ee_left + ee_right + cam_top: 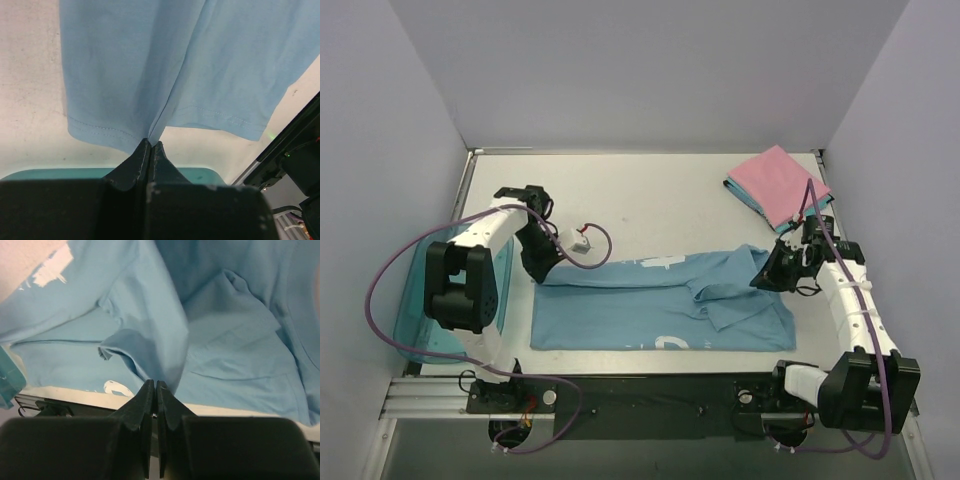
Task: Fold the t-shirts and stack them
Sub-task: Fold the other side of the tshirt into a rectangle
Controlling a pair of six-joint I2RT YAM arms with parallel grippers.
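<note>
A light blue t-shirt (640, 305) with white print lies half folded across the table's near middle. My left gripper (546, 272) is shut on its left hem edge, seen in the left wrist view (150, 144) with the cloth (150, 65) hanging from the tips. My right gripper (765, 280) is shut on a fold of the shirt's right side; in the right wrist view (155, 386) the cloth (165, 340) rises from the tips. A folded pink t-shirt (778, 184) lies on a folded teal one (745, 194) at the back right.
A translucent teal plastic bin (420, 320) sits on the table's left edge, beside the left arm; its rim shows in the left wrist view (60, 173). Grey walls enclose the table on three sides. Purple cables loop from both arms.
</note>
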